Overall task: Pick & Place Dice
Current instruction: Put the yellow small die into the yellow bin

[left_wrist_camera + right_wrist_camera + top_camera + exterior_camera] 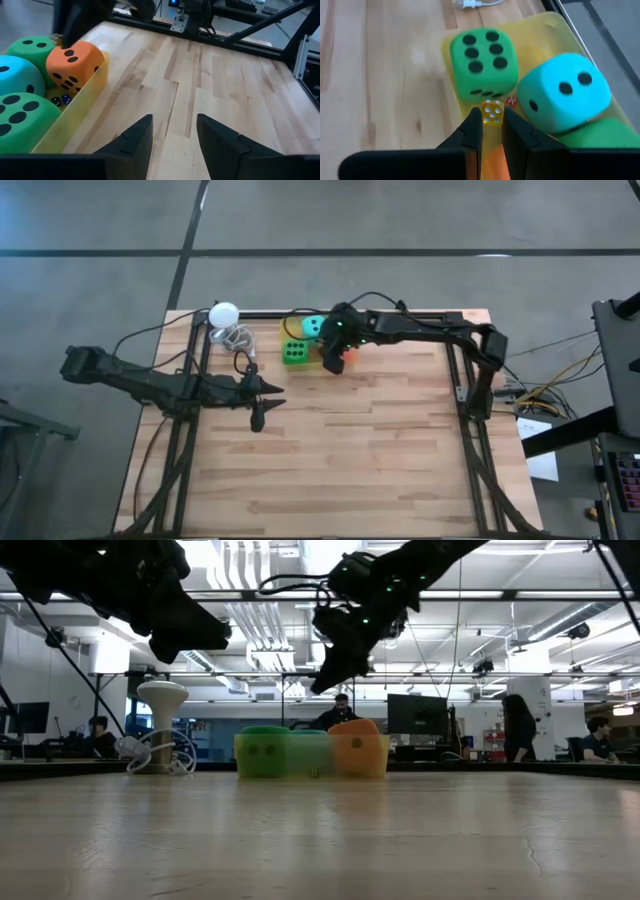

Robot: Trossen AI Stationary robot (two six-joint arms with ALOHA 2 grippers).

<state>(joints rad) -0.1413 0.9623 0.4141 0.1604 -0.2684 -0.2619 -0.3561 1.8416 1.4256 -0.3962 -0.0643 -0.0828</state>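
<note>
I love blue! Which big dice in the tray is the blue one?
The teal die, showing two black pips on top; the other big dice are green or orange.

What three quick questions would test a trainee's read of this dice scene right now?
1. True or false: the left gripper holds a die.
2. Multiple choice: the right gripper has its jaws closed on what? A) a small yellow die; B) a white ball; C) a cable.
3. Fill in: the orange die sits inside a yellow ____.
Key: 1 false, its jaws stand open and empty over bare wood; 2 A; 3 tray.
</note>
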